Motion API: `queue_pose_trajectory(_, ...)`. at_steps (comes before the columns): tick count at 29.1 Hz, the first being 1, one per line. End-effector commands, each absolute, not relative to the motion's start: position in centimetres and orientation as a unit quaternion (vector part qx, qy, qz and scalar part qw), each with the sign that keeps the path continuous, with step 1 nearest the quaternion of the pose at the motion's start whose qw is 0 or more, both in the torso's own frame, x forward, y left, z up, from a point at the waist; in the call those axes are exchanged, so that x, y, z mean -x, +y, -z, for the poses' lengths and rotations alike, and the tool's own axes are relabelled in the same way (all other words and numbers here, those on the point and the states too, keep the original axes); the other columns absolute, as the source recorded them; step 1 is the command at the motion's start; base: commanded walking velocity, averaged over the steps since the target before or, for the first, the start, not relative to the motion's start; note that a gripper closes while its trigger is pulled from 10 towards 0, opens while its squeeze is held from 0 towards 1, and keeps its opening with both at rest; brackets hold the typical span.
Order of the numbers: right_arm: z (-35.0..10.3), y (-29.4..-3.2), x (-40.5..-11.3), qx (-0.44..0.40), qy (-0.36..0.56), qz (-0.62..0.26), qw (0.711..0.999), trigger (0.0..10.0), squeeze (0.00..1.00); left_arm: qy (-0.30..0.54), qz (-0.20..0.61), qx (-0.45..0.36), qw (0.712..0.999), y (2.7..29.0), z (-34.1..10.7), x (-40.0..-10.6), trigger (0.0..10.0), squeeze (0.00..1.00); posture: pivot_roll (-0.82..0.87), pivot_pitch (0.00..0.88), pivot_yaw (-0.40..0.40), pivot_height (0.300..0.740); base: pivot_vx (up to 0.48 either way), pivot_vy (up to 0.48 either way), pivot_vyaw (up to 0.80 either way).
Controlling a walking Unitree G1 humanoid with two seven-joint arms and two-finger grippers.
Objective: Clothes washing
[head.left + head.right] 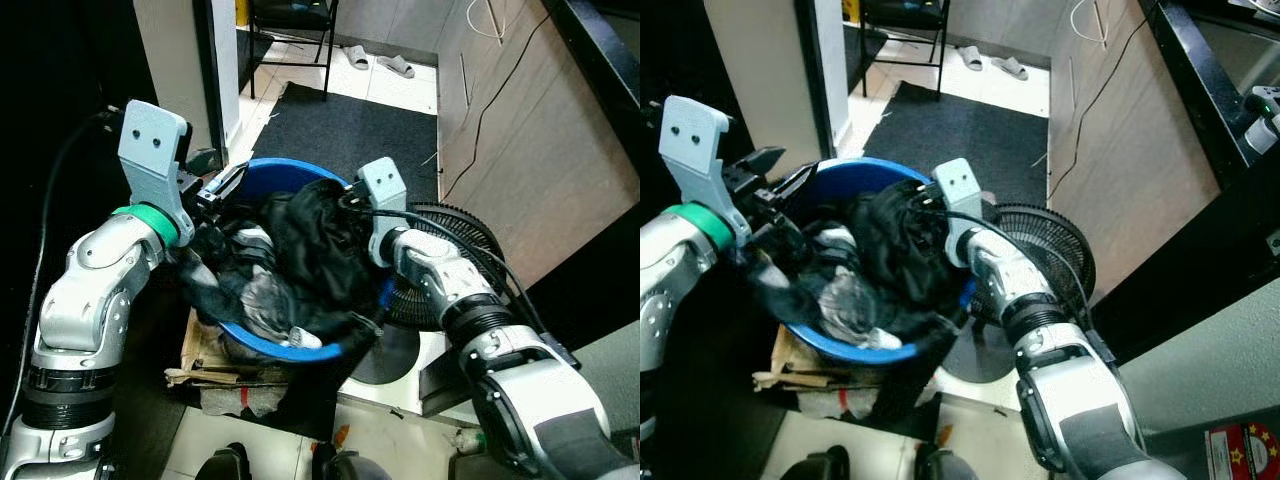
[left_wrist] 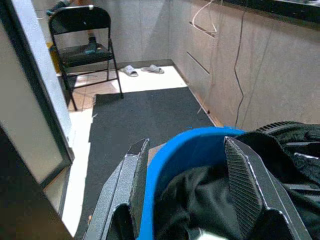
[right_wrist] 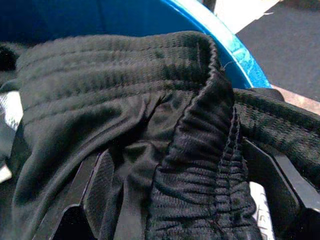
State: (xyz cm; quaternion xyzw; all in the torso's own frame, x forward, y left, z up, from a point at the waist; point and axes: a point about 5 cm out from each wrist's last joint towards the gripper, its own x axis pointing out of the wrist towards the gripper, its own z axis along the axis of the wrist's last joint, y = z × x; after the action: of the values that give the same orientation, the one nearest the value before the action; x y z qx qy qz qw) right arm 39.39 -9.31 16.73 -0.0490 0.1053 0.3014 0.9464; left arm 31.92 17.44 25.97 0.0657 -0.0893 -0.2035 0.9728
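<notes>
Clothes [image 1: 305, 250]: mixed dark and grey garments, heaped above the rim of a blue basin [image 1: 290, 350]; several pieces hang over the basin's near edge. Basin sits on flattened cardboard [image 1: 200, 360]; a black fan [image 1: 450, 250] stands just beside the basin on the robot's right; a dark mat [image 1: 350, 130] lies beyond the basin, with a folding chair [image 2: 82, 35] further off.

Left gripper [image 2: 192, 185]: at the basin's left rim, fingers apart, one outside the rim wall and one inside over the cloth, not yet clamped.

Right gripper [image 3: 182, 175]: at the basin's right rim, fingers apart on either side of a bunched black ribbed waistband [image 3: 200, 150], pressed in among the fabric.

Handling, as judged: load soft, limp and light per piece, though bulky together; loose garments are likely to slide or spill if the basin tilts. The rigid rim, taken on opposite sides, looks the surest hold; cloth caught under a finger may make that grip slip.
</notes>
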Motion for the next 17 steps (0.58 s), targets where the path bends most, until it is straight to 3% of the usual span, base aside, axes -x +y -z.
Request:
queue_pose_trajectory(1, -14.8, -10.1, -38.9, 0.054, 0.146, -0.293, 0.943, 10.0, 0.0, -0.084, 0.21, -0.063, 0.972, 17.1, -25.8, -31.9, 10.0, 0.0, 0.07, 0.129, -0.043, 0.74, 0.0, 0.0, 0.0)
queue_pose_trajectory(9, -14.7, -10.6, -39.2, 0.043, 0.147, -0.269, 0.951, 10.0, 0.0, -0.085, 0.208, -0.062, 0.973, 17.1, -25.8, -31.9, 10.0, 0.0, 0.07, 0.13, -0.04, 0.74, 0.0, 0.0, 0.0)
queue_pose_trajectory(10, -15.0, -10.8, -39.5, 0.022, 0.142, -0.256, 0.956, 0.0, 0.0, -0.085, 0.206, -0.061, 0.973, 17.2, -25.9, -32.0, 10.0, 0.0, 0.08, 0.131, -0.037, 0.74, 0.0, 0.0, 0.0)
queue_pose_trajectory(17, -16.2, -11.0, -39.9, -0.053, 0.117, -0.243, 0.962, 0.0, 0.0, -0.088, 0.199, -0.057, 0.974, 17.4, -26.1, -32.1, 10.0, 0.0, 0.08, 0.133, -0.037, 0.74, 0.0, 0.0, 0.0)
